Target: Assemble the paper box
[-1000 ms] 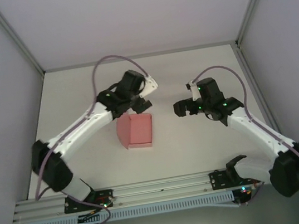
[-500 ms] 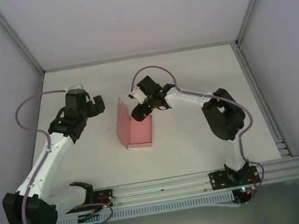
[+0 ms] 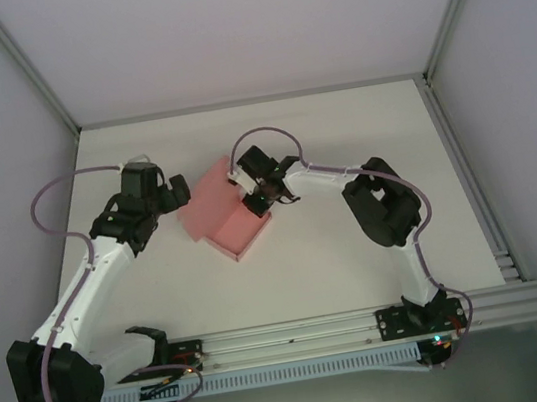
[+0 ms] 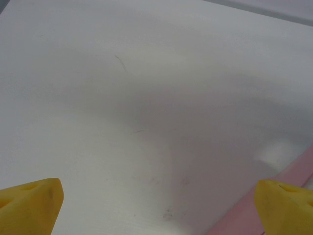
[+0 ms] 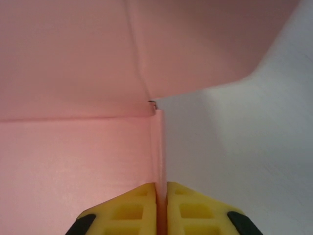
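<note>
Right gripper [image 5: 162,190] clamped on box [image 5: 73,152] wall edge. Left gripper [image 4: 159,203] jaws wide, empty, just beside box.

Pink paper box [image 3: 223,220], white table [image 3: 337,120] (both plain).

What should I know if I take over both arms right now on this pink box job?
The right gripper is shut on a thin pink edge of the paper box, on the box's right side.
The left gripper is open and holds nothing, well above the table just left of the box.
The box sits mid-table between the two grippers.
Done: partly folded, with one large flap raised.
Left: fold the remaining flaps and close it; it is not a closed box yet.
</note>
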Tool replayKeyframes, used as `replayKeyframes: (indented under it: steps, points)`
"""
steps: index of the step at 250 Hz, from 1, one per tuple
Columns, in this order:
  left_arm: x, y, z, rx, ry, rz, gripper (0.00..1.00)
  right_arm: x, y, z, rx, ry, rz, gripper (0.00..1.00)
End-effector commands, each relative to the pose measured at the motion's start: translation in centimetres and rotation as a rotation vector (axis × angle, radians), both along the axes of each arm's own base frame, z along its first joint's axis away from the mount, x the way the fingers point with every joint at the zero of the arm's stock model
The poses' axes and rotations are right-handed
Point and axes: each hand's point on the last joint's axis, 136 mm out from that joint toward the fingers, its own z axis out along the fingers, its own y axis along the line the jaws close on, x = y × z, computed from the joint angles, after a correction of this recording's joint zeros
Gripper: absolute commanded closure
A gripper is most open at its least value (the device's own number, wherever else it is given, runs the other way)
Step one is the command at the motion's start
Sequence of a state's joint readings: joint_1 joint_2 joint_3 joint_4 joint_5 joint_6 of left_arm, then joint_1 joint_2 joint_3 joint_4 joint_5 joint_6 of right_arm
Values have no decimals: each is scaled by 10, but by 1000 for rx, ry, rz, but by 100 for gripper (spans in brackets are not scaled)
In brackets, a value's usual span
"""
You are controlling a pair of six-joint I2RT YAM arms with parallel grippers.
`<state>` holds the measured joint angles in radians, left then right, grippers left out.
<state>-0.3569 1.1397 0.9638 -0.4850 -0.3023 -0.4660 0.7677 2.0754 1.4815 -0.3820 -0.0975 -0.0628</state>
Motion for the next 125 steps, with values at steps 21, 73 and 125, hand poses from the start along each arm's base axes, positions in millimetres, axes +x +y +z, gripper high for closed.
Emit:
replayKeyframes:
  steps: [21,73,125]
  points:
    - [1,3,5,-24,-21,24,0,9,-52,14,-77,-84,-409,97]
    - [4,-1,5,-27,-35,-2,0,-23,-113,5,-167,-49,-821,98]
    - [8,-38,-4,-52,-39,-237,0,-44,-106,-6,-69,-3,-878,87]
